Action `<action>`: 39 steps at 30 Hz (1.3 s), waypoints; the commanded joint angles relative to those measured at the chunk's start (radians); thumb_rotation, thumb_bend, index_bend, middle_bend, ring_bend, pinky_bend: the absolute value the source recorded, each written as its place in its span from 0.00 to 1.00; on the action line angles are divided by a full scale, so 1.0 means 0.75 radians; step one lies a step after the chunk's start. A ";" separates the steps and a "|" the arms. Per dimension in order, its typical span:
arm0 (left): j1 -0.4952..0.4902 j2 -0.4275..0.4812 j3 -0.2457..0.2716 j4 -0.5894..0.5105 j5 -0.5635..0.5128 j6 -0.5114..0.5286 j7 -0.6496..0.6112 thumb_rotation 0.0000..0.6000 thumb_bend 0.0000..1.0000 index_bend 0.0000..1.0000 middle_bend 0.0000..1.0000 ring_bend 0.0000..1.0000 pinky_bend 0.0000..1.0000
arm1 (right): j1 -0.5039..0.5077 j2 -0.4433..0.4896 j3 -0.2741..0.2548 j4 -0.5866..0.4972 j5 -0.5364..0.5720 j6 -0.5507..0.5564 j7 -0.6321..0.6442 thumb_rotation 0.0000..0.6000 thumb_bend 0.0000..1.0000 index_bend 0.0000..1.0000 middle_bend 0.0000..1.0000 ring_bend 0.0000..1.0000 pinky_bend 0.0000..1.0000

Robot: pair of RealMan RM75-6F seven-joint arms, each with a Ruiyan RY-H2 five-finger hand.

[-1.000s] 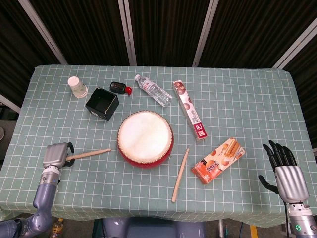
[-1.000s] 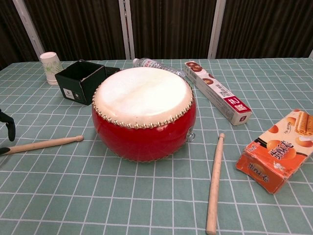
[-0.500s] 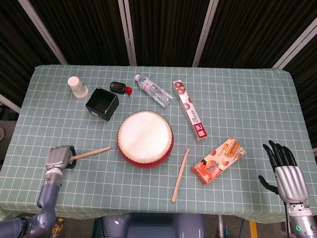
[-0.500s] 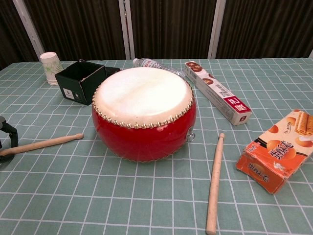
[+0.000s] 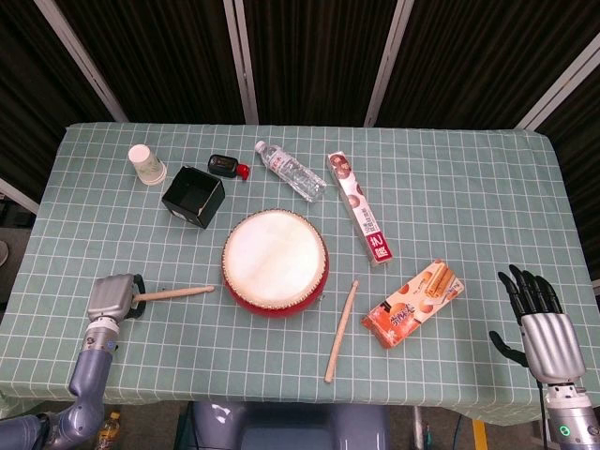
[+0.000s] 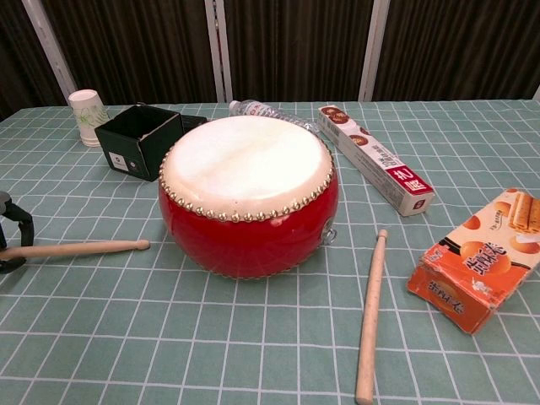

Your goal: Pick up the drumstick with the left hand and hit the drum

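While the drumstick (image 5: pixel 173 293) lies nearly level just left of the red drum (image 5: pixel 275 262), its butt end sits inside the left hand (image 5: pixel 112 299), so the step in hand is judged to be the pick-up, with the strike not yet made. In the chest view the stick's rounded tip points at the drum's red wall and stops short of it; whether the shaft is clear of the desk (image 5: pixel 450 187) or resting on it cannot be told. The left hand is closed round the butt end, dark fingers (image 6: pixel 12 228) curling over and under it at the frame edge. The next move calls for raising the tip above the drumhead and swinging it inward and down onto the skin. The right hand (image 5: pixel 544 328) rests well apart at the desk's near right corner, fingers spread, holding nothing. A second drumstick (image 5: pixel 341 331) lies untouched right of the drum.
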 commanded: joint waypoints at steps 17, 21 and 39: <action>0.057 0.400 -0.049 -0.597 0.568 0.270 -0.154 1.00 0.54 0.75 1.00 1.00 0.98 | -0.001 -0.002 -0.001 -0.005 0.001 -0.001 -0.012 1.00 0.28 0.00 0.00 0.00 0.08; -0.001 0.424 -0.140 -0.649 0.505 0.262 -0.104 1.00 0.54 0.75 1.00 1.00 0.98 | 0.000 -0.002 -0.001 -0.007 0.001 -0.002 -0.016 1.00 0.28 0.00 0.00 0.00 0.08; -0.299 0.064 -0.125 -0.304 -0.092 0.136 0.392 1.00 0.54 0.75 1.00 1.00 0.98 | 0.001 -0.002 -0.002 -0.006 0.002 -0.007 0.003 1.00 0.28 0.00 0.00 0.00 0.08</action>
